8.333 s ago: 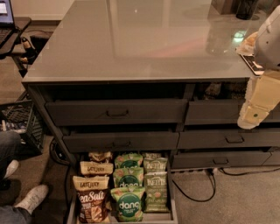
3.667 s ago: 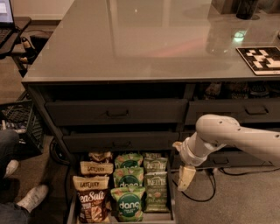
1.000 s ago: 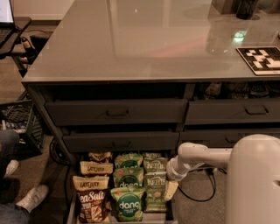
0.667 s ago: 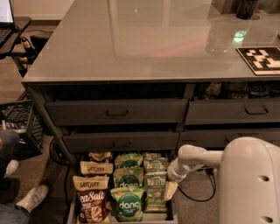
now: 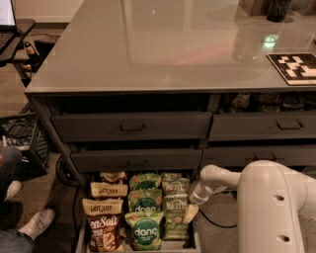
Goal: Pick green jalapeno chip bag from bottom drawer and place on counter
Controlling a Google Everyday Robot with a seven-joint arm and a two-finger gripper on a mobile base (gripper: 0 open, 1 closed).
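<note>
The bottom drawer [image 5: 83, 236] is pulled out at the lower left of the camera view. Its right column holds dark olive Kettle jalapeno chip bags [image 5: 174, 207], one behind another. The middle column holds brighter green "dang" bags [image 5: 145, 230]. The left column holds tan and brown Late July bags [image 5: 104, 229]. My gripper [image 5: 190, 212] hangs at the drawer's right edge, its pale tip over the right side of a Kettle bag. The white arm [image 5: 269, 197] fills the lower right. The glossy grey counter [image 5: 163, 44] spans the top.
Closed drawers [image 5: 131, 126] sit above the open one. A black-and-white marker tile [image 5: 296, 66] lies at the counter's right edge, and a dark cup [image 5: 278, 9] stands at the back. A person's shoes [image 5: 34, 223] and a crate [image 5: 22, 133] are at the left.
The arm swung from above the counter's right side down beside the open drawer. In the last second it shifted left; the gripper stays at the Kettle bags' right edge.
</note>
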